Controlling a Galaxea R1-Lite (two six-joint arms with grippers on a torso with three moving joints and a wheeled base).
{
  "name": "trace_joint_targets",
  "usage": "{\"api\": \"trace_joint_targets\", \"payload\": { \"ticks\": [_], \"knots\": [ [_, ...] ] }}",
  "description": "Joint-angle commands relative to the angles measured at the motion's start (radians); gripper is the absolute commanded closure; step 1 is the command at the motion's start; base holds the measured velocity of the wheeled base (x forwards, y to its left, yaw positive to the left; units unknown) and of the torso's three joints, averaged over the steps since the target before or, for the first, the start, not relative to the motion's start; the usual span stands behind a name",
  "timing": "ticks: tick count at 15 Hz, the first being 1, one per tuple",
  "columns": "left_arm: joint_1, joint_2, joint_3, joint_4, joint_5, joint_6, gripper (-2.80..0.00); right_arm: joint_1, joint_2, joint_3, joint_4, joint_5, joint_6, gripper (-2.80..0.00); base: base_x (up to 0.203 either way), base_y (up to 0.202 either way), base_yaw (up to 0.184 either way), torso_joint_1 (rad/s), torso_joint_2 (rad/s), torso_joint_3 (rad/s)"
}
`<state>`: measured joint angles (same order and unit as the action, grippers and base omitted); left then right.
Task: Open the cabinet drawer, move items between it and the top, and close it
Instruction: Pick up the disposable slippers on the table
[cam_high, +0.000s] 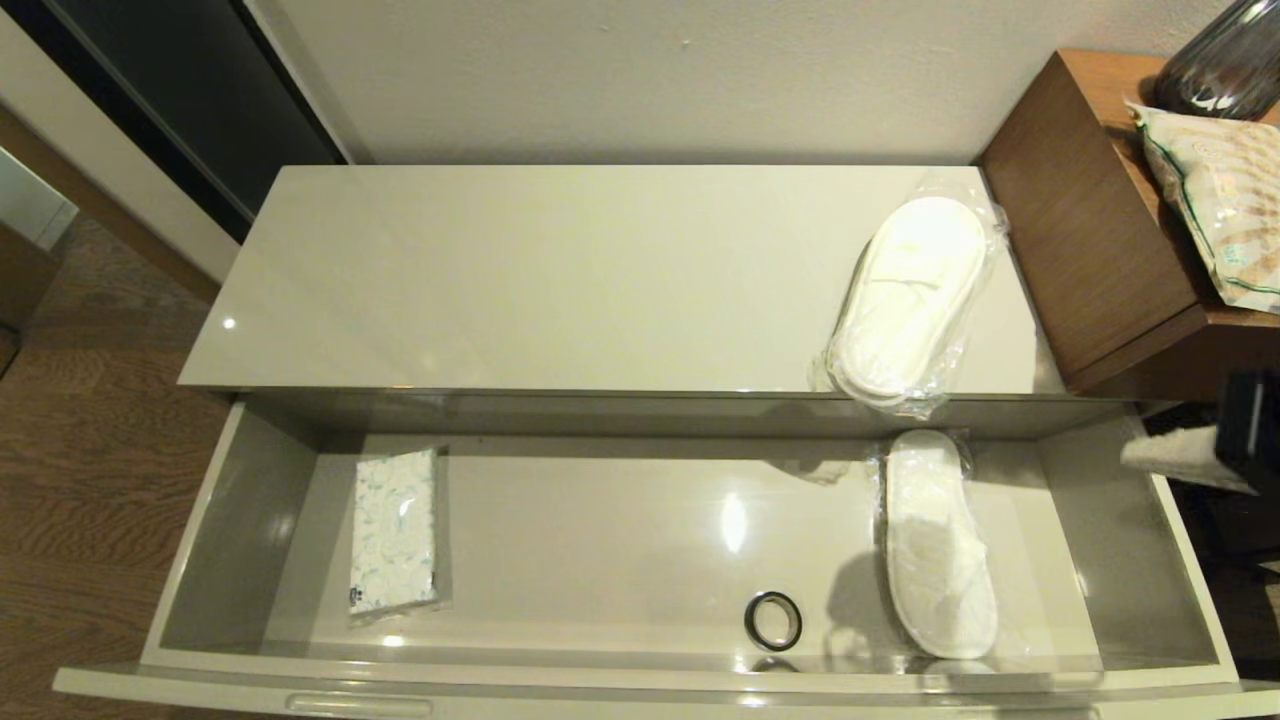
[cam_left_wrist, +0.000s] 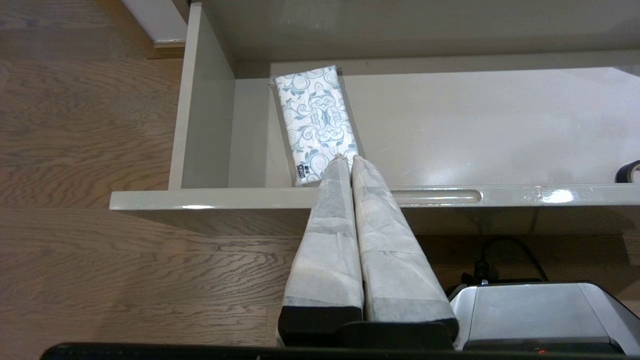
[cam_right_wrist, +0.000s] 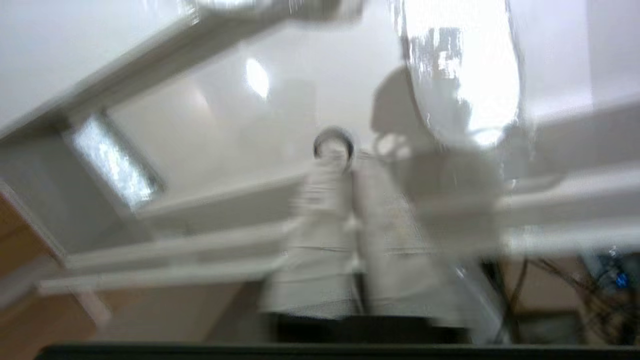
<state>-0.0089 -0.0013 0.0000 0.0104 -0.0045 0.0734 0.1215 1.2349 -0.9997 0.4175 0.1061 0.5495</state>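
The cabinet drawer (cam_high: 240, 520) stands pulled out. Inside it lie a white pack with blue-green print (cam_high: 393, 530) at the left and a wrapped white slipper (cam_high: 938, 548) at the right. Another wrapped pair of slippers (cam_high: 905, 300) rests on the cream top (cam_high: 560, 280), at its right end. My left gripper (cam_left_wrist: 346, 159) is shut and empty, held over the drawer's front rim (cam_left_wrist: 210, 198) with its tips before the printed pack (cam_left_wrist: 317, 120). My right gripper (cam_high: 1135, 455) hovers by the drawer's right wall; in its wrist view the fingers (cam_right_wrist: 325, 220) look pressed together, empty.
A small black ring (cam_high: 772, 620) lies on the drawer floor near the front, left of the slipper. A brown wooden box (cam_high: 1090, 220) with a beige snack bag (cam_high: 1225, 200) stands right of the cabinet. Wooden floor lies to the left.
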Motion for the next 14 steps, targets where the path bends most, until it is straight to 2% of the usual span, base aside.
{"api": "trace_joint_targets", "payload": {
  "ticks": [1,5,8,11,14],
  "knots": [
    [0.001,0.001,0.0,0.0,0.0,0.0,0.0,0.005,0.199,-0.069,-0.072,-0.043,0.003,-2.8,0.0,0.0,0.0,0.0,0.0,0.0],
    [0.0,0.001,0.0,0.0,0.0,0.0,0.0,0.06,0.37,-0.133,-0.337,-0.121,0.001,-2.8,0.0,0.0,0.0,0.0,0.0,0.0],
    [0.001,0.001,0.0,0.0,0.0,0.0,0.0,0.09,0.447,-0.212,-0.402,-0.216,0.001,-2.8,0.0,0.0,0.0,0.0,0.0,0.0],
    [0.0,0.001,0.0,0.0,0.0,0.0,0.0,0.115,0.52,-0.222,-0.512,-0.304,-0.004,-2.8,0.0,0.0,0.0,0.0,0.0,0.0],
    [0.0,0.001,0.001,0.0,0.0,0.0,0.0,0.131,0.606,-0.232,-0.568,-0.33,-0.007,-2.8,0.0,0.0,0.0,0.0,0.0,0.0]
  ]
}}
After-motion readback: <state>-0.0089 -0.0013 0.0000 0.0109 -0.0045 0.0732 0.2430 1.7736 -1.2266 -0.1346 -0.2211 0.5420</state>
